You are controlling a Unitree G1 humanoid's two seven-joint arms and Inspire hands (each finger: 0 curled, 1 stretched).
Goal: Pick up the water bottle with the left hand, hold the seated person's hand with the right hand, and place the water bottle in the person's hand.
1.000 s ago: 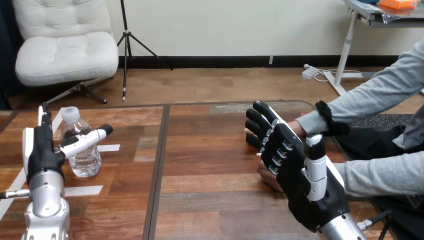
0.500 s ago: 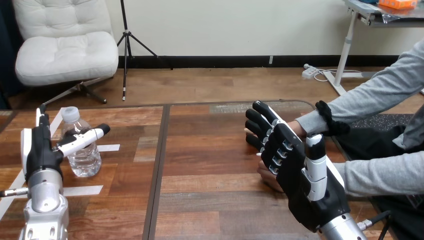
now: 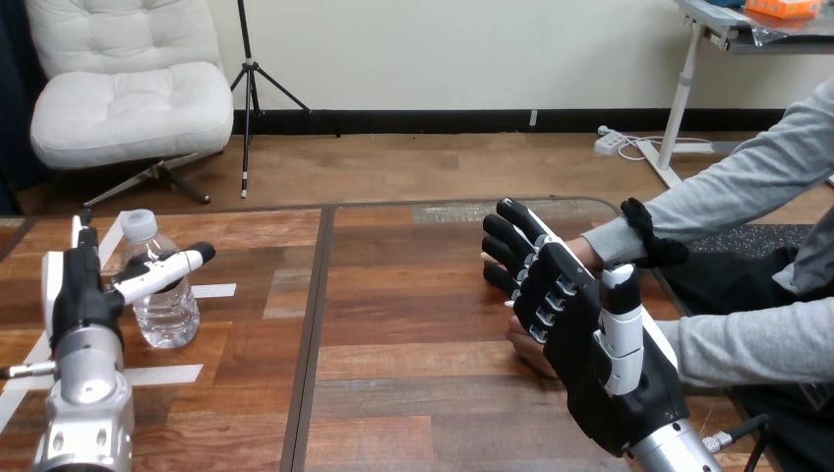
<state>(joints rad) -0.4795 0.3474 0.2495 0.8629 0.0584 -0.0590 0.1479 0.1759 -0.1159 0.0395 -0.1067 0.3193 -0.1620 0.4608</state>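
Water bottle (image 3: 163, 293) upright among white tape strips (image 3: 214, 291), left hand (image 3: 77, 297) beside.

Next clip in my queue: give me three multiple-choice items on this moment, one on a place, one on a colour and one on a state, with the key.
1. Where is the water bottle?
A. On the left part of the table, beside the left hand
B. In the middle of the table
C. At the table's right edge

2. What colour is the bottle's cap?
A. Blue
B. White
C. Red

3. How does the bottle stand?
A. Lying on its side
B. Lifted clear of the table
C. Upright on the table

Key:
1 A: it stands right by the left hand, whose thumb reaches across its front.
2 B: the cap on top is white.
3 C: its base rests on the wood, with the cap up.
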